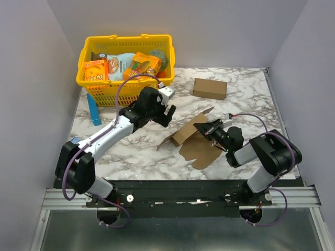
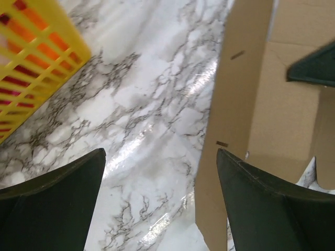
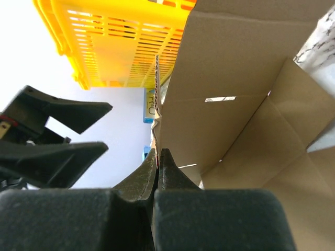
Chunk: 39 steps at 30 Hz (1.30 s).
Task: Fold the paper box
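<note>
Slippage threatened: the right gripper, clamped on a raised flap edge of the paper box lying five o'clock from the yellow basket, could lose or tear it, as the left gripper gaped empty at its ten o'clock.

In the left wrist view, the paper box runs off the top and right edges, and the left edge cuts the yellow basket. From above, your right end effector covers part of the box's raised flap. The basket's packets are too small to read, and the blue thing beside it is too small to identify.
</note>
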Tool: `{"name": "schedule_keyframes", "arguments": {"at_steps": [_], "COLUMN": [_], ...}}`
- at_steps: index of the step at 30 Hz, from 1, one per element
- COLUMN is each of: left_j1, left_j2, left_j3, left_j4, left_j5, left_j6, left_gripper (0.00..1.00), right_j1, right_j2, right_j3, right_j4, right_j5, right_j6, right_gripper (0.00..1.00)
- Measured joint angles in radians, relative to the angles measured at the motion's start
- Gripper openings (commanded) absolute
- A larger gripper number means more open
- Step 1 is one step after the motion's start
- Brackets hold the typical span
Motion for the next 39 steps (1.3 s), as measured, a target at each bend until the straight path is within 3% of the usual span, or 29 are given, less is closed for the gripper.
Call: {"name": "schedule_keyframes", "arguments": {"at_steps": [4,11,29,39], "left_j1": [0.032,0.025,-0.124,-0.175], "left_j2": [-0.066,-0.047,-0.002,0.009], "left_j3": [-0.134,-0.361,-0.463,-0.516], "left_j4": [0.097,0.167,0.322,0.499], "left_j5": [-0.055,-0.151,-0.175,-0.139], "left_j6": [-0.084,-0.224,-0.274,-0.33], "left_gripper": [0.95,0.92,0.93,0.93], "right_j1": [0.0,0.0,0.0,0.0], "right_j2": [-0.034,-0.052,-0.105,-0.142], "right_j3": [0.0,0.001,0.002,0.002], "right_j4": [-0.033,-0.097,-0.174,-0.217], "right_j5": [0.016,0.035,0.068,0.102], "right_j6": [-0.005,-0.017,-0.018,-0.026], "right_gripper": [0.04,0.04,0.03,0.02]}}
